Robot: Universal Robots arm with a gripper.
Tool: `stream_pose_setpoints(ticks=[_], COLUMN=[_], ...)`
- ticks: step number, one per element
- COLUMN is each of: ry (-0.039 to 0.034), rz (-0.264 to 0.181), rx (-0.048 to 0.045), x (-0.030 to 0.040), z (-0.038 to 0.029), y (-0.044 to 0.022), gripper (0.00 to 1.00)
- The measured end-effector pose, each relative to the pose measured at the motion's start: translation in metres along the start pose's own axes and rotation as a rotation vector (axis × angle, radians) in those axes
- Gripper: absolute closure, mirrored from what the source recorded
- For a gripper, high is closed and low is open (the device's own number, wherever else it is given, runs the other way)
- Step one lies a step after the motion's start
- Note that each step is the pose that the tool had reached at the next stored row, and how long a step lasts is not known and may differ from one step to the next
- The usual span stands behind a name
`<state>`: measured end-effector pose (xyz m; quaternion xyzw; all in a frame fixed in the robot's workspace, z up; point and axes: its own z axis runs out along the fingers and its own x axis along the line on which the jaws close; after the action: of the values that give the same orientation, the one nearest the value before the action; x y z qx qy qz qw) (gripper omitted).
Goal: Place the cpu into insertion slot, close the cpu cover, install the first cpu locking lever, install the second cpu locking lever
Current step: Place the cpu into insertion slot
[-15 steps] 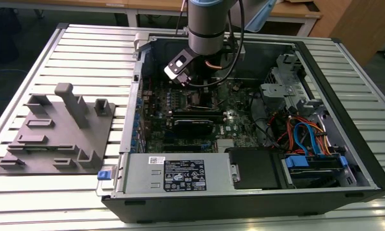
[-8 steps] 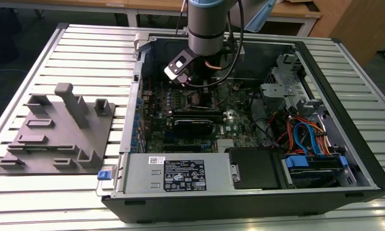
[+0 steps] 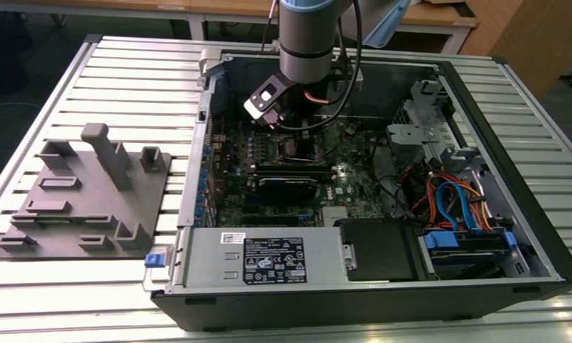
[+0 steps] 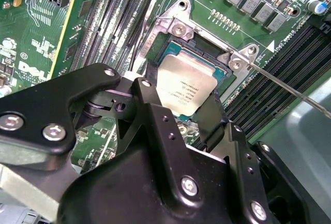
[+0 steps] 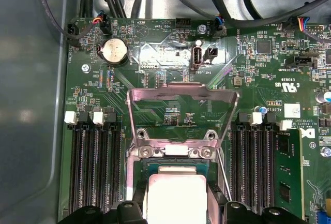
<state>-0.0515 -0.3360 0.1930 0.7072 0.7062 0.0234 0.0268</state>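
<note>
The cpu (image 4: pixel 183 84), a square chip with a silver-grey top, sits squarely over the insertion slot (image 4: pixel 204 45); whether it rests fully in the slot I cannot tell. My gripper (image 4: pixel 181 111) is shut on the cpu, its black fingers (image 4: pixel 150 105) pressed against two opposite edges. In the first wrist view the cpu (image 5: pixel 175 195) shows between the fingers of my gripper (image 5: pixel 176 211). The cpu cover (image 5: pixel 182 92), a silver frame, stands raised on its hinge beyond the slot. A thin wire locking lever (image 4: pixel 289 92) angles away from the socket, unlatched. In the exterior view my gripper (image 3: pixel 293 127) hangs low over the motherboard.
Long black memory slots (image 5: pixel 98 167) flank the socket on both sides, and one memory module (image 5: pixel 287 175) is seated. Cables (image 3: pixel 457 204) and a drive cage (image 3: pixel 424 121) fill the case's right side in the exterior view. A grey fixture plate (image 3: pixel 86 193) lies outside the case.
</note>
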Motion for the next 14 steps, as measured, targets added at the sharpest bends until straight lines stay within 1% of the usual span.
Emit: stream_pose_setpoints(ticks=[10,12,13,14], ry=[0.0,0.0001,0.0,0.0], rz=[0.0,0.0,0.0,0.0], rx=[0.0,0.0,0.0,-0.0001], x=[0.0,0.0,0.0,0.0], z=[0.0001,0.0002,0.0002,0.0002], y=[0.0,0.0,0.0,0.0], gripper=[0.46,0.45,0.39,0.39])
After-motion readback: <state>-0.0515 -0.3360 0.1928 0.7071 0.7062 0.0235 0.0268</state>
